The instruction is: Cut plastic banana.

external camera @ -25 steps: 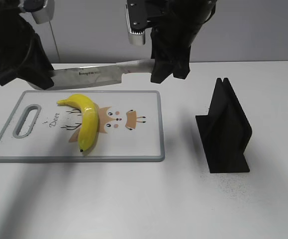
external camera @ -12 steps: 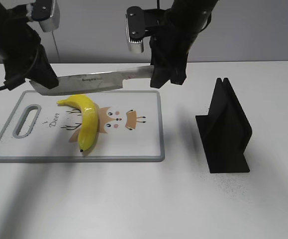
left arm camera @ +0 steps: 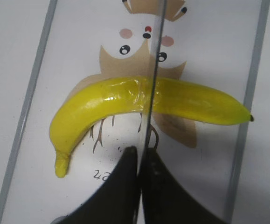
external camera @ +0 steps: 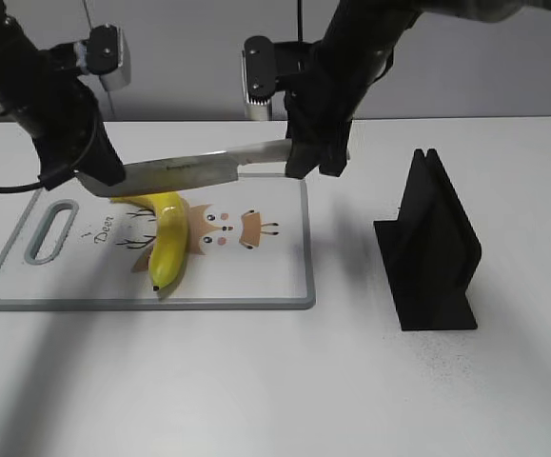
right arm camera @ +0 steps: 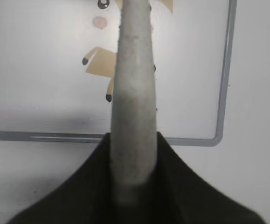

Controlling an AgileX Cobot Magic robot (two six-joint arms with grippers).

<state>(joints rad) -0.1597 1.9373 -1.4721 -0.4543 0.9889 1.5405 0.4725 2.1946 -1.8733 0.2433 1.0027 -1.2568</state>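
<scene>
The plastic banana lies on the white cutting board, stem at the far left and dark tip toward the front. It also shows in the left wrist view. A steel knife hangs level just over the banana's upper half. My left gripper is shut on the blade's tip end; in the left wrist view the blade runs edge-on across the banana's middle. My right gripper is shut on the pale knife handle. I cannot tell whether the blade touches the banana.
A black knife stand stands on the white table to the right of the board. The board has a cartoon deer print and a handle slot at its left end.
Both arms have come down and toward the front with the knife. The blade has dropped from above the board's far edge to just over the banana. The banana has not moved.
</scene>
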